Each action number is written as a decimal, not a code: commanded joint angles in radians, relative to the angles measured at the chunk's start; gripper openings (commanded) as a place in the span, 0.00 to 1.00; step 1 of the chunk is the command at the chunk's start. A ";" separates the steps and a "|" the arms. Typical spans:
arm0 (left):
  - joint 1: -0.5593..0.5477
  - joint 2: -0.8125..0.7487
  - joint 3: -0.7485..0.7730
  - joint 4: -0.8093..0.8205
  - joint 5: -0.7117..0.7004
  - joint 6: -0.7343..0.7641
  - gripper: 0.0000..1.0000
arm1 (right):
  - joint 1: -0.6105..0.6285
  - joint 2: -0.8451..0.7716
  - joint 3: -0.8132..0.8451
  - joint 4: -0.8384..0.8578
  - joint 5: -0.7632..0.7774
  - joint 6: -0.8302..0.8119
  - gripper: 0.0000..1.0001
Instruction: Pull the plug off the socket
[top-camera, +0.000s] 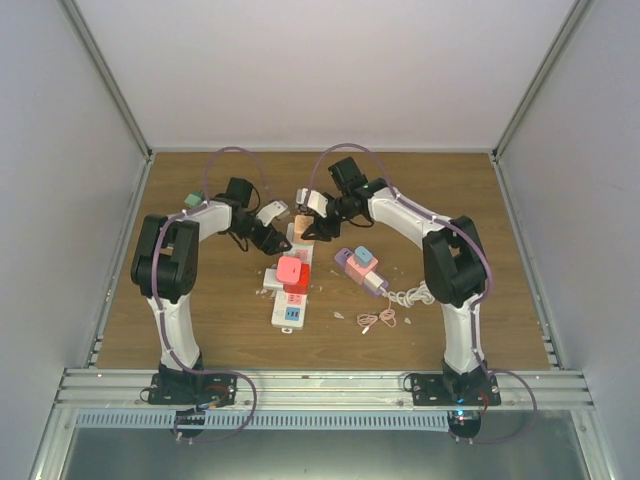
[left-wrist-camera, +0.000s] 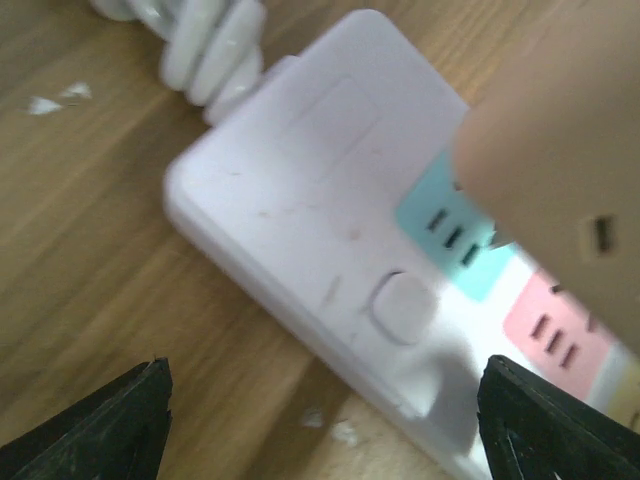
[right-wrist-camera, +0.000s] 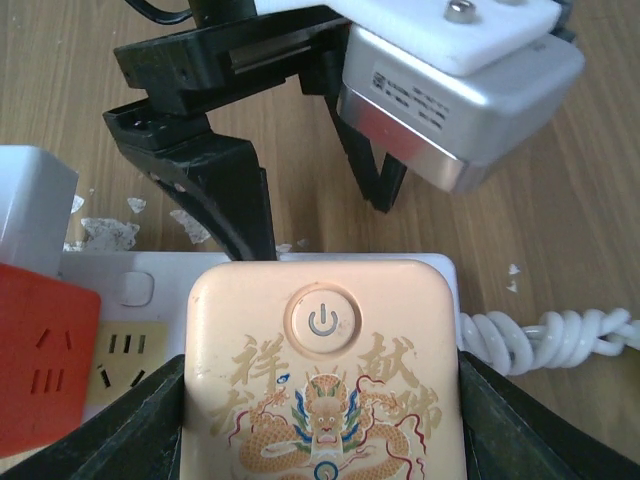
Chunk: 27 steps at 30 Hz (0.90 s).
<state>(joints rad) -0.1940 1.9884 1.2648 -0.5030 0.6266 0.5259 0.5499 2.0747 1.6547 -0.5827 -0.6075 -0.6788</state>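
Grasping: our right claw (right-wrist-camera: 330, 430) seemingly clamps the peach square plug (right-wrist-camera: 320, 350), left claw (left-wrist-camera: 330, 425) gapes above white power strip (left-wrist-camera: 300, 190); next, set it down clear.

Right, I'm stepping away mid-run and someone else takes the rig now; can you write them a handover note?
Left end effector: open, hovering over the cord end of the white power strip, not gripping it.
Right end effector: shut on the peach adapter at that same end of the strip.
Done: adapter grasped. It has left its socket.
Left to do: probably move the adapter clear, then put it down. The red plug next along is untouched.
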 joint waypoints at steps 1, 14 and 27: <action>0.033 -0.037 0.034 0.020 -0.053 0.035 0.85 | -0.019 -0.072 0.004 0.052 -0.024 0.057 0.19; 0.078 -0.316 0.004 0.185 0.034 0.060 0.96 | -0.108 -0.119 0.057 0.255 -0.061 0.565 0.17; -0.082 -0.409 0.005 0.286 -0.071 0.077 0.99 | -0.134 -0.180 -0.056 0.462 -0.142 0.956 0.17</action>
<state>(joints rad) -0.2207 1.6070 1.2678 -0.2935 0.6174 0.5877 0.4133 1.9617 1.6482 -0.2401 -0.6857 0.1211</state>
